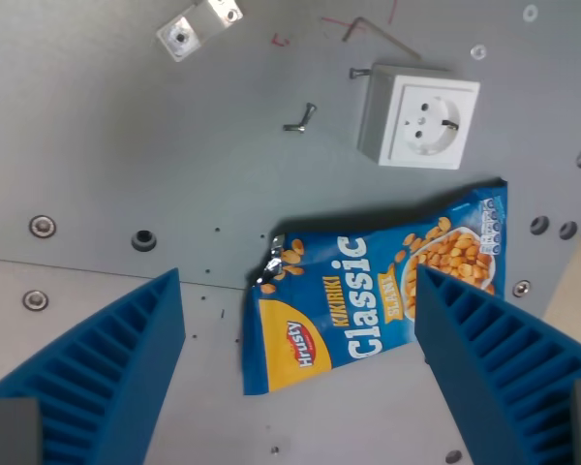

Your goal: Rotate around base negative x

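While my claw (295, 373) hangs spread and empty, the snack bag (378, 286) lies flat on the grey surface (107, 145), near the socket box (418, 116).
Light, crinkly, slippery foil: I judge its crumpled left edge the surest hold.

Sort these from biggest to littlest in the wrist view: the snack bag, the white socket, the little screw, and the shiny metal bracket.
1. Snack bag, the biggest.
2. White socket.
3. Shiny metal bracket.
4. Little screw, the smallest.
All four lie on the same flat table, so nearness to the camera hardly changes this order.
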